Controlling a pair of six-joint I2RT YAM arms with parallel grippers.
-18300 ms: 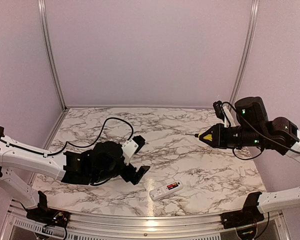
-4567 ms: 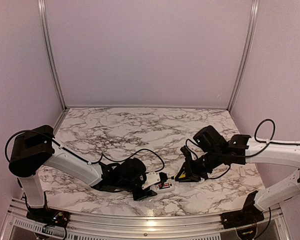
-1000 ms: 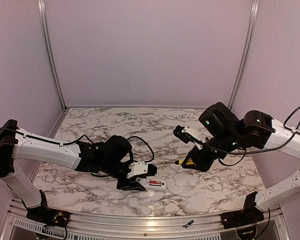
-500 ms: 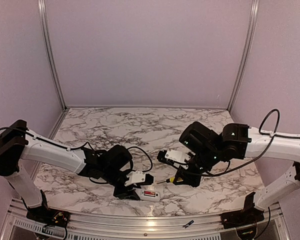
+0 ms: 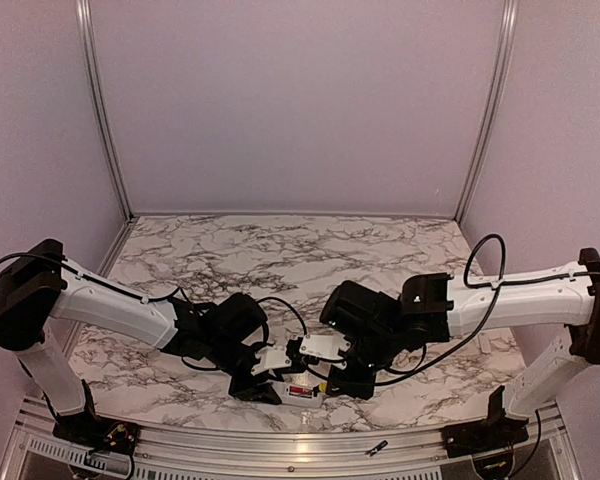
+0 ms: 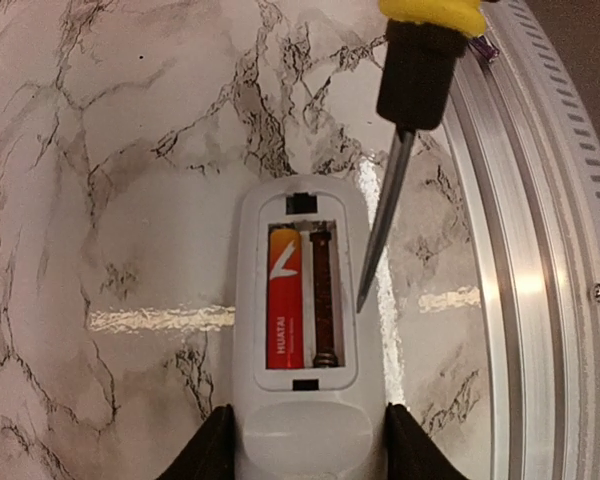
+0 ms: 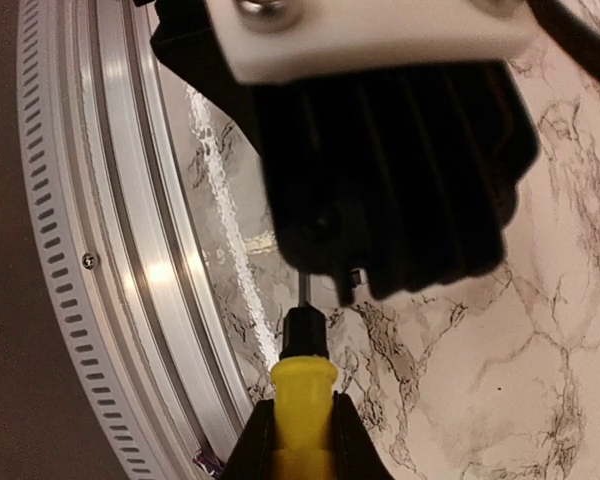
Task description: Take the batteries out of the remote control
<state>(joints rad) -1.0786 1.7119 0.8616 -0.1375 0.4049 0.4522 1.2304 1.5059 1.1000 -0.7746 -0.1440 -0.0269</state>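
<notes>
The white remote control [image 6: 310, 425] lies back up near the table's front edge, its battery recess uncovered. One red battery [image 6: 284, 298] sits in the left slot. The right slot holds a dark brown battery. My left gripper [image 6: 308, 455] is shut on the remote's near end, one finger on each side. My right gripper [image 7: 300, 445] is shut on the yellow handle of a screwdriver [image 7: 302, 385]. The screwdriver's tip [image 6: 364, 298] hangs at the right rim of the recess. From above, the remote [image 5: 302, 388] lies between left gripper [image 5: 267, 385] and right gripper [image 5: 342, 378].
The aluminium front rail [image 6: 540, 300] runs close along the remote's right side. A small dark object [image 5: 377, 447] lies on that rail. In the right wrist view the left gripper's black body [image 7: 390, 150] hides the remote. Marble tabletop [image 5: 310, 260] stretches behind both arms.
My right arm has swung down and left, bringing the screwdriver from mid-air over to the remote. The left gripper and the remote have shifted slightly towards the front edge.
</notes>
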